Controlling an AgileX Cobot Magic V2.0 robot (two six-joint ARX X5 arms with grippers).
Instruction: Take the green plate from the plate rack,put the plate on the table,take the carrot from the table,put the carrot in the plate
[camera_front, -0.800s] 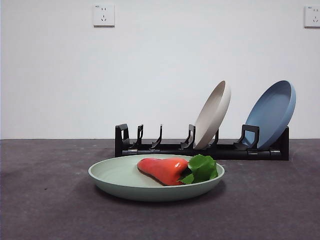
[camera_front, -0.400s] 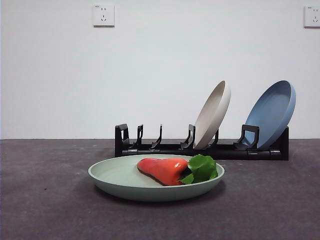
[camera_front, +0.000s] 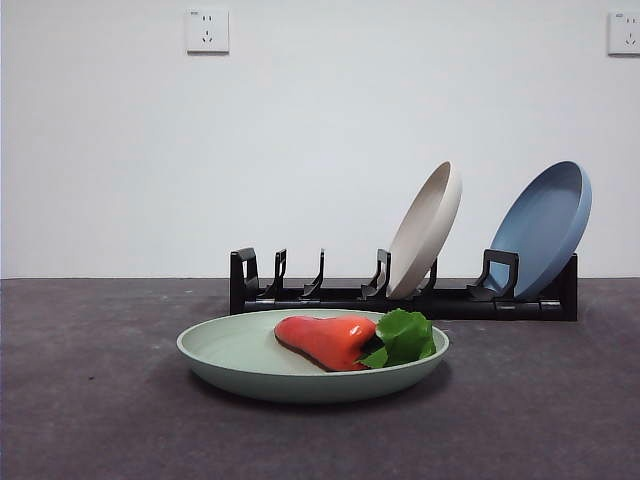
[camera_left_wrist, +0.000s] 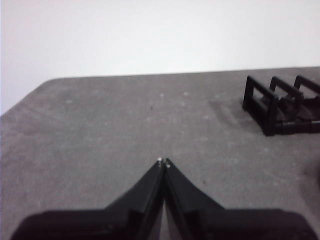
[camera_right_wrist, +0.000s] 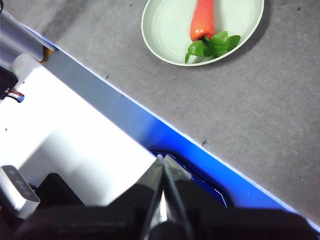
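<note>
On the table (camera_front: 100, 420), the green plate (camera_front: 230, 350) holds the carrot (camera_front: 325, 340); both arms' jaws are closed, empty.

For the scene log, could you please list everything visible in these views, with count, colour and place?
green plate: one, pale sage green, flat on the table in front of the plate rack.
carrot: one, red-orange with green leaves, lying in the green plate.
plate rack: one, black, behind the green plate.
beige plate: one, leaning in a middle rack slot.
blue plate: one, leaning at one end of the rack.
table: one, dark grey.
wall sockets: two, white, on the wall.
left gripper: black, shut, above bare table.
right gripper: black, shut, off the table's edge.
</note>
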